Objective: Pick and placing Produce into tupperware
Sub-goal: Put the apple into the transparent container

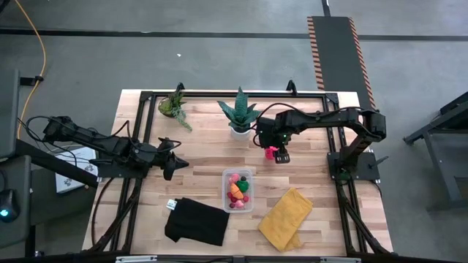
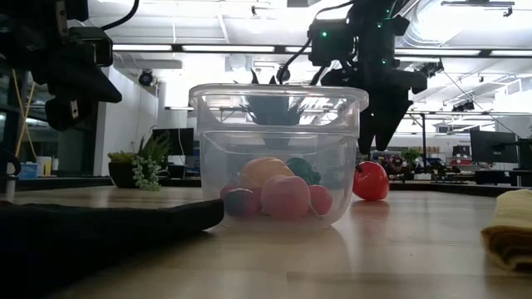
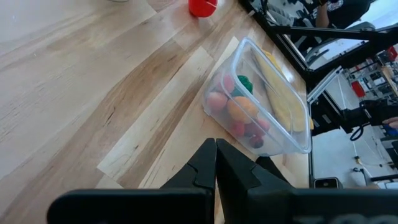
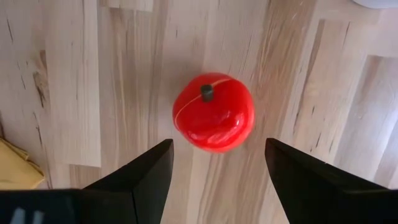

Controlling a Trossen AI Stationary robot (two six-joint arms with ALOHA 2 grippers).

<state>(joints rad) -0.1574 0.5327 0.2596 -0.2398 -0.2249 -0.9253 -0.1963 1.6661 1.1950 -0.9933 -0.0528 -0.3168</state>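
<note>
Right claw (image 4: 217, 163) open above red produce (image 4: 213, 112), prob. not touching.

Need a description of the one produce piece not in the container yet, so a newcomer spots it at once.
Start at the small clear rectangular plastic container mid-table, then look past it toward the white-potted spiky green plant. Between them, on bare wood under the right arm's open tool, sits a glossy red round toy fruit with a dark stem. It is the only piece lying outside the container.

Bright, even overhead light; ceiling glare behind the tupperware (image 2: 278, 158) at table level, blurred black cloth (image 2: 100, 228) up close
</note>
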